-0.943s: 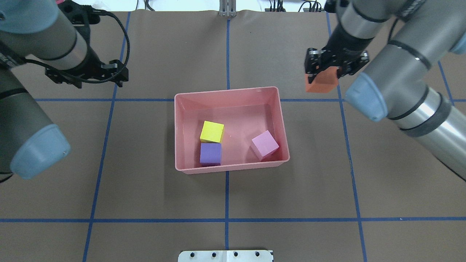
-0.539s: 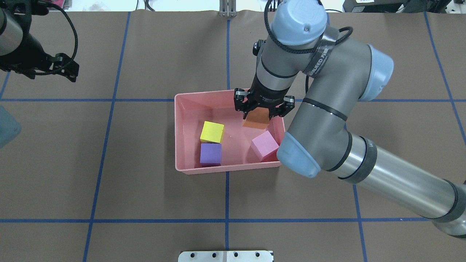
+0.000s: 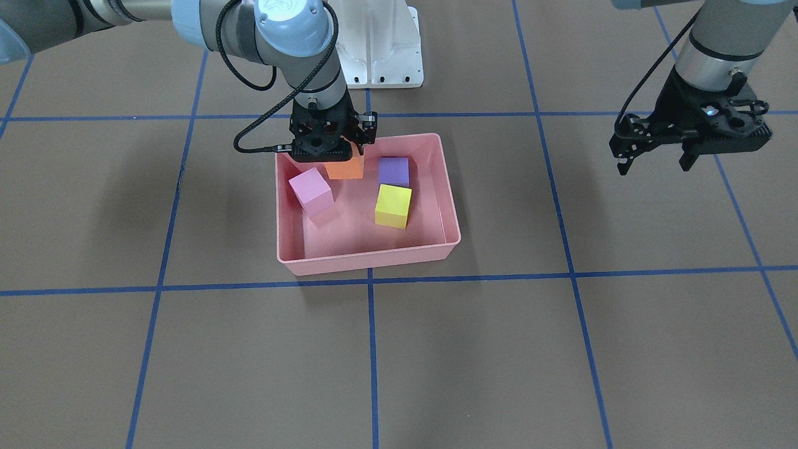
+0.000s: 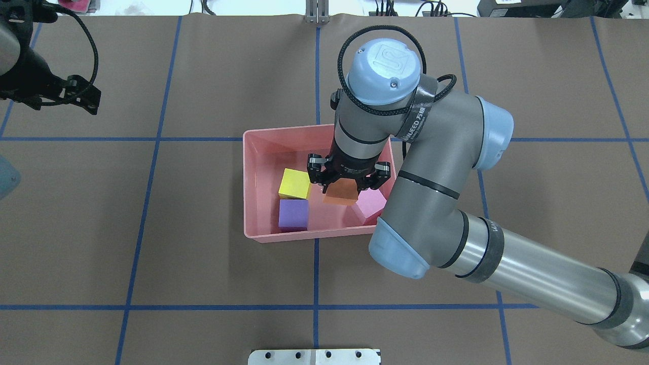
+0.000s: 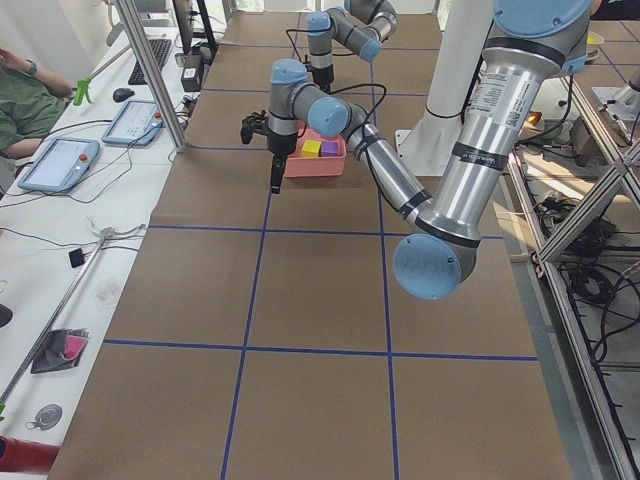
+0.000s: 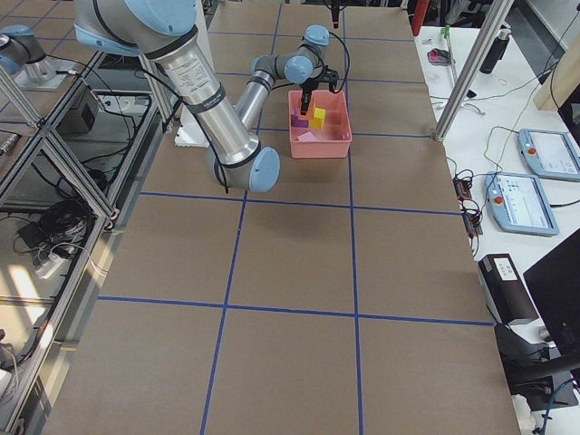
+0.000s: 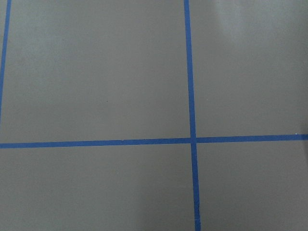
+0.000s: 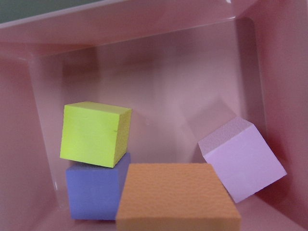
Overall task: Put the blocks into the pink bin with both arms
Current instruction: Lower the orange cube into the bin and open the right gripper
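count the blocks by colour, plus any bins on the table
yellow block: 1
purple block: 1
pink block: 1
orange block: 1
pink bin: 1
total: 5 (4 blocks, 1 bin)

The bin (image 8: pixel 168 82) is smooth, glossy plastic. The orange block (image 8: pixel 178 197) is matt and finely pebbled. Table cover (image 4: pixel 228 284): matt brown paper. Right arm (image 4: pixel 532 274): satin metal.
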`<state>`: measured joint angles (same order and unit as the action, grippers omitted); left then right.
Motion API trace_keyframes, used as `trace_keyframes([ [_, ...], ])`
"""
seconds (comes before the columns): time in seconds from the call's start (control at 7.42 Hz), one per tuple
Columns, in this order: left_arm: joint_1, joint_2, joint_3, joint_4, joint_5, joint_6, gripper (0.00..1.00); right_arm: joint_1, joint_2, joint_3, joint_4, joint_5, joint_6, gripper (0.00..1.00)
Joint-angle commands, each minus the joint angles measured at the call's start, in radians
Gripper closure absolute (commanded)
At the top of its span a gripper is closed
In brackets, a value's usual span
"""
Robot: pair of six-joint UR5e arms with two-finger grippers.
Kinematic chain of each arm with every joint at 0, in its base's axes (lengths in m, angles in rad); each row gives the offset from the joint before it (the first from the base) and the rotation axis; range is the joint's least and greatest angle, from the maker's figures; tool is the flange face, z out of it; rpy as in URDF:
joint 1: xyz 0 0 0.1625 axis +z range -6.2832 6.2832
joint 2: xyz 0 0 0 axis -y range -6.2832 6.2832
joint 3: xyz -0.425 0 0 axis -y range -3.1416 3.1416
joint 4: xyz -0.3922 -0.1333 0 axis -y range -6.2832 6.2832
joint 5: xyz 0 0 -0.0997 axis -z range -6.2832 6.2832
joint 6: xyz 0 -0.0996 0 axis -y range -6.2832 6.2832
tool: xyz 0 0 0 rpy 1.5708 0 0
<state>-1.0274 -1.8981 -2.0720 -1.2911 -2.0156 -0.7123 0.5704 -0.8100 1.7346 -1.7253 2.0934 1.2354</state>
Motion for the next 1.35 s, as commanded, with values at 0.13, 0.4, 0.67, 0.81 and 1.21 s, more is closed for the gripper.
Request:
trace_keyframes([
  [0.13, -0.002, -0.001, 0.003, -0.002, 0.000, -0.001, 0.00, -0.003, -0.006, -0.006, 0.018, -0.018, -0.001, 0.00],
  [0.4, -0.037, 0.001, 0.000, -0.001, 0.000, 0.004, 0.00, 0.078, -0.040, 0.057, -0.017, -0.030, -0.025, 0.00],
  [0.67, -0.165, 0.055, 0.003, 0.009, -0.113, 0.262, 0.00, 0.258, -0.212, 0.170, -0.116, -0.023, -0.348, 0.00],
  [0.81, -0.228, 0.098, 0.003, 0.012, -0.164, 0.310, 0.00, 0.348, -0.281, 0.189, -0.166, -0.021, -0.570, 0.00],
  [1.21, -0.402, 0.120, 0.114, 0.013, -0.172, 0.630, 0.00, 0.656, -0.525, 0.182, -0.158, 0.135, -1.048, 0.00],
])
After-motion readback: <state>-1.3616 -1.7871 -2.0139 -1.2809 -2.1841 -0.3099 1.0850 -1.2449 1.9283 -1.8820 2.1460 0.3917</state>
